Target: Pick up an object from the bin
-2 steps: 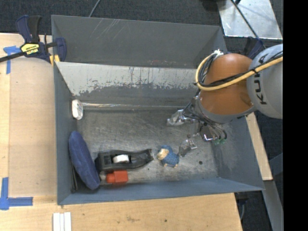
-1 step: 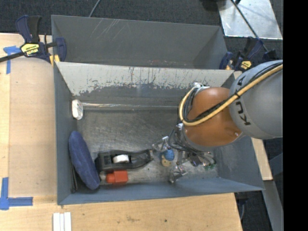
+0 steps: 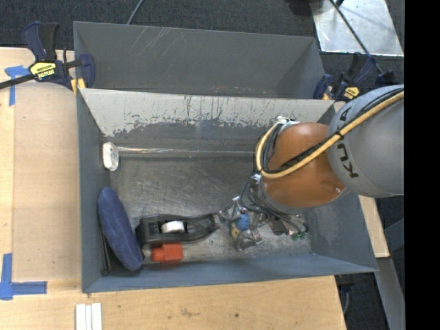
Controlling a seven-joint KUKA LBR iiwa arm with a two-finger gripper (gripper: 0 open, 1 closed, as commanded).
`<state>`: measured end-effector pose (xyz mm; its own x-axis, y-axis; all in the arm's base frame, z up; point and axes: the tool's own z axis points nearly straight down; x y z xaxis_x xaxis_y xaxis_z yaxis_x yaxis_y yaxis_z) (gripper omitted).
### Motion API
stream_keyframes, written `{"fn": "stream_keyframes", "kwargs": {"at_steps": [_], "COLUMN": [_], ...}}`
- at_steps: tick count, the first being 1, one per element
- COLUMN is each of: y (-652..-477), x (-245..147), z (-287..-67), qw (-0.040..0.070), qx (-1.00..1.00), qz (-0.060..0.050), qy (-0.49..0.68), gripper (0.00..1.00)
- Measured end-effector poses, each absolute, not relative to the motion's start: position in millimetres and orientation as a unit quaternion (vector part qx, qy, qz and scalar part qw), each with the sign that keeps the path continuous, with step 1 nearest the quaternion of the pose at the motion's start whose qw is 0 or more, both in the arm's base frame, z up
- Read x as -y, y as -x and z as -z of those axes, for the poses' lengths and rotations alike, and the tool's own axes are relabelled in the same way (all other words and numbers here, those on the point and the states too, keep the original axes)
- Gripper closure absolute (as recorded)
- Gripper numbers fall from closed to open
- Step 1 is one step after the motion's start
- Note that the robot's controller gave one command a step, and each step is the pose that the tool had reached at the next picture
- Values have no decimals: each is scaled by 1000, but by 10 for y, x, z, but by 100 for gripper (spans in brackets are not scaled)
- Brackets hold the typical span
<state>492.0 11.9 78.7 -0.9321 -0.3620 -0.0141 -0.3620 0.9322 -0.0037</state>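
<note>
- a dark floor lies behind; in front of it stands the grey metal bin (image 3: 206,67), its bottom scuffed and mostly bare.
- the arm's orange cover (image 3: 302,163) hangs over the bin's right side, with the hand (image 3: 242,231) low beneath it, close to the near wall.
- we cannot tell whether the hand is spread or pressed together, and we see nothing clearly held in it.
- the nearest thing is a black tape dispenser (image 3: 172,227) with a white roll, lying flat along the near wall; its right tip is just beside the hand.
- a small orange block (image 3: 166,254) sits just in front of the dispenser, and a dark blue oblong thing (image 3: 118,229) leans at the left wall.
- a small white thing (image 3: 110,155) lies well apart, in the far left corner.
- in our judgement the dispenser's narrow tip is the likeliest thing to grip: we should straddle it squarely, staying off the near wall, and lift straight up so that the long body does not swing or drag the orange block.
</note>
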Motion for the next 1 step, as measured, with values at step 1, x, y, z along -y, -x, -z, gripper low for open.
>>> {"fn": "stream_keyframes", "kwargs": {"at_steps": [1], "y": [-4979], "x": [-336], "z": [-2062], "qw": [4], "qx": [-929], "qz": [1], "qy": [370], "gripper": [100]}}
